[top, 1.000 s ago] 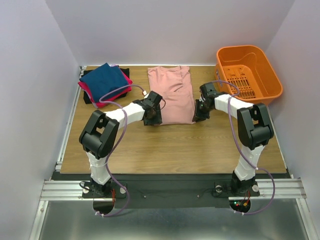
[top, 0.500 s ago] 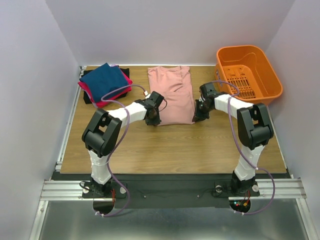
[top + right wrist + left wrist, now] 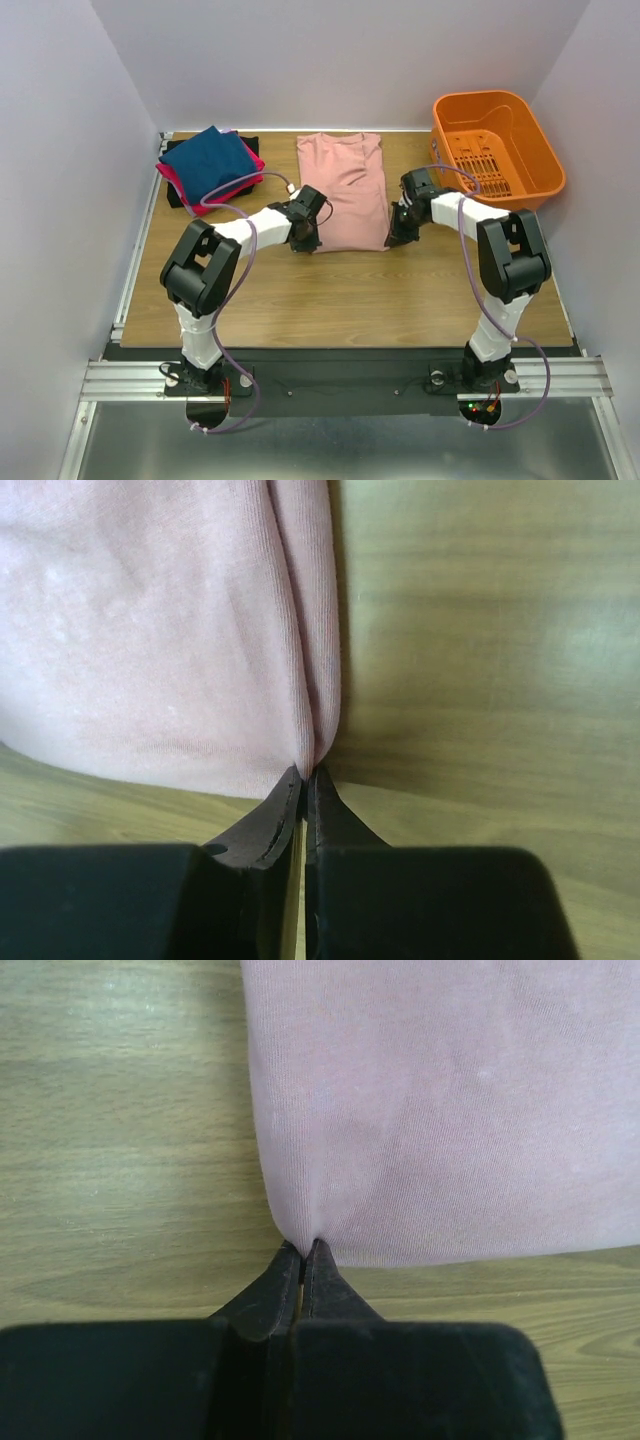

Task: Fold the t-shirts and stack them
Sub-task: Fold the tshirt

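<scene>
Top external view: a dusty-pink cloth t-shirt [image 3: 345,190], folded into a long rectangle, is laid flat on the wooden worktop [image 3: 350,290], between a stack of folded tees at the far left and an orange plastic basket [image 3: 482,98] at the far right. In the stack, a navy-blue folded t-shirt [image 3: 208,160] is placed on top, a magenta one [image 3: 253,168] is seen beneath it, and a black one [image 3: 177,197] is at the bottom. The basket is set upright and apart from the pink shirt, and its slotted floor is exposed to view.

The left fingers [image 3: 268,1298] are pressed together on the near left corner of the pink shirt, and the cloth is drawn to a small point where it is pinched. The right fingers [image 3: 335,825] are likewise closed on the near right corner, where the folded layers are gathered into a crease. Both corners are held low, at the worktop surface.
</scene>
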Robot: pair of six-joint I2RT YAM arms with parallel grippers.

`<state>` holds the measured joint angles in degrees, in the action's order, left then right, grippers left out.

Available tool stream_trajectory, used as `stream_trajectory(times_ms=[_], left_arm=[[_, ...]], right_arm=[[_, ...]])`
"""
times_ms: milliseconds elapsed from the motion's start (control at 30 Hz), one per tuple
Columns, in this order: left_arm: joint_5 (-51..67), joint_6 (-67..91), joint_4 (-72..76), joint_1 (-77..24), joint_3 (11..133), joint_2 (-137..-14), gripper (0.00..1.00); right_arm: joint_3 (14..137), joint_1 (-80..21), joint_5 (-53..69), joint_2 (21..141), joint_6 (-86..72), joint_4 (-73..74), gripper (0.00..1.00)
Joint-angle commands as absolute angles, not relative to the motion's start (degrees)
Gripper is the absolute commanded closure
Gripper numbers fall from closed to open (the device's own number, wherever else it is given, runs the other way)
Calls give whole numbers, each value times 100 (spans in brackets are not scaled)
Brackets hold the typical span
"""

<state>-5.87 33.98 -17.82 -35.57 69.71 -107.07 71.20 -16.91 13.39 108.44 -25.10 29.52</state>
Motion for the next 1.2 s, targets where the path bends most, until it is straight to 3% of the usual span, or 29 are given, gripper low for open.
stream_trajectory(times_ms=[0,267,700,900,1167], left_arm=[[-563,3463,-1828,-3612,6575,-10127,100],[-369,3867,-1652,-4025,5802,-9247,100],[-632,5887,-1731,-5764,4035,-6893,100],[-1167,6792,-2344,-6889,4324,-6522,100],[-1819,7198,-2962,-7119,5027,-5933,100]], right_arm=[[6742,-1705,1476,10250,-2540,2997,100],[5793,-1933,1565,8950,-2821,3295,100],[4518,-3163,1204,6558,-3981,4148,100],[4789,-3401,1003,5635,-4368,4946,99],[5949,-3401,633,5581,-4193,5721,100]])
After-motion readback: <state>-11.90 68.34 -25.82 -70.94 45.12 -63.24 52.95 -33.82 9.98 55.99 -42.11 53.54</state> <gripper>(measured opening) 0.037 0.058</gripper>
